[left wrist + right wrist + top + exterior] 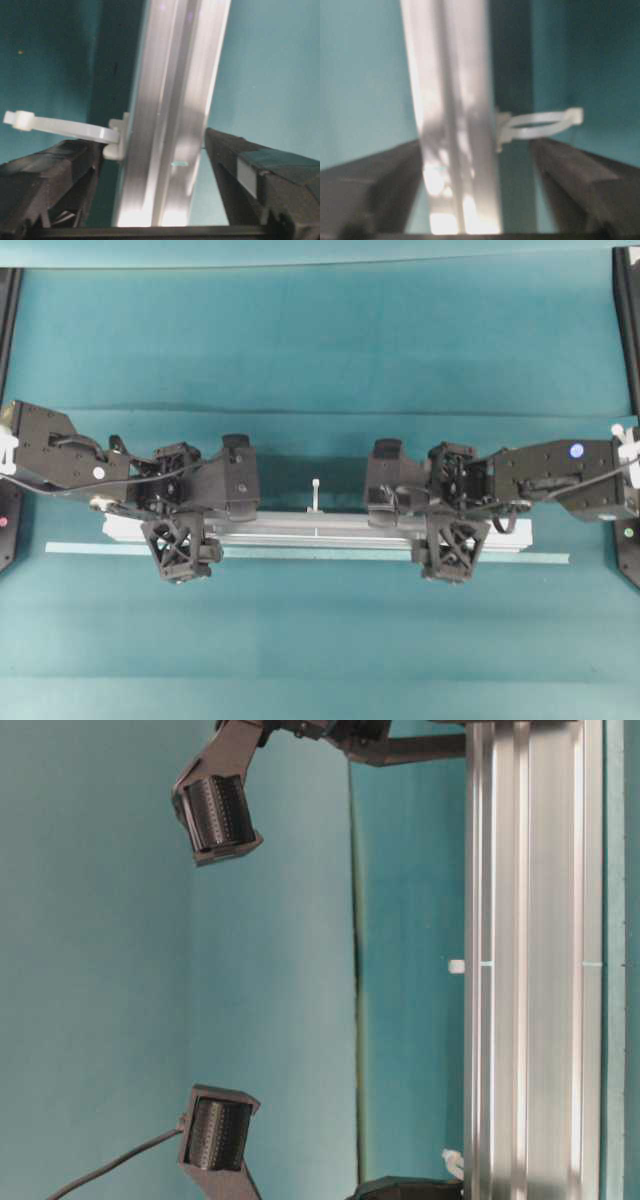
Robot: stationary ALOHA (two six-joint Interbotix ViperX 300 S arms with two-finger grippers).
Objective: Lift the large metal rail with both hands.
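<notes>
Overhead: arms hide both ends of large metal rail (330,528). Wrist views: left tool (155,150) and right tool (477,165) spread open, apparently not touching rail.

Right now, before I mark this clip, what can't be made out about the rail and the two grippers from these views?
- Overhead: the arms cover both stretches of the large metal rail where the left gripper and right gripper straddle it.
- Table-level: the rail's ends are cut off by the frame edges.
- Right wrist: motion blur smears the rail and the white looped clip on it.
- Left wrist: whether the fingers touch the rail.
</notes>
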